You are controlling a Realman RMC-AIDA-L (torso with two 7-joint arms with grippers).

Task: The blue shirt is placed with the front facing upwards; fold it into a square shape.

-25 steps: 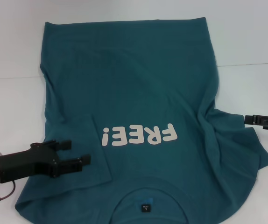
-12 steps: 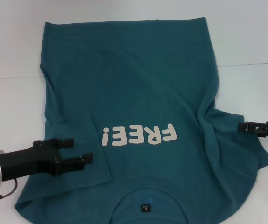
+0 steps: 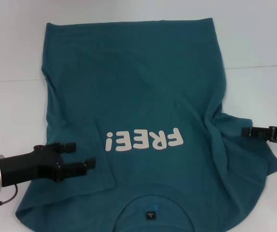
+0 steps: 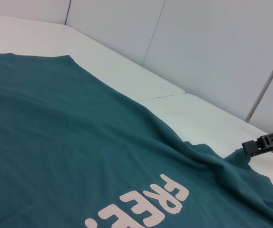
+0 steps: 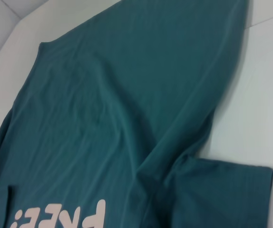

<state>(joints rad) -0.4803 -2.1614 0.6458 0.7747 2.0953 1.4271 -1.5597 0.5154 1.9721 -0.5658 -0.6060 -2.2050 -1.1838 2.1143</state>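
The blue shirt (image 3: 143,87) lies spread front up on the white table (image 3: 13,43), with its collar and small dark label (image 3: 150,213) nearest me and the pale "FREE!" lettering (image 3: 143,140) mid-chest. My left gripper (image 3: 83,154) hovers open over the shirt's near left part, beside a folded-in sleeve edge, with nothing between its fingers. My right gripper (image 3: 247,131) reaches in from the right and its tip is at the edge of the wrinkled right sleeve (image 3: 244,145). The left wrist view shows the shirt (image 4: 55,142) and the right gripper (image 4: 248,146) far off. The right wrist view shows only shirt (image 5: 117,104), table and a bit of wall.
A seam (image 3: 259,66) runs across the white tabletop on both sides of the shirt. Pale wall panels (image 4: 212,42) stand behind the table's far edge. Bare table lies to the shirt's left and right.
My right gripper has slid leftward, from off the sleeve's edge to touching-distance of it. The left gripper and the shirt have hardly moved.
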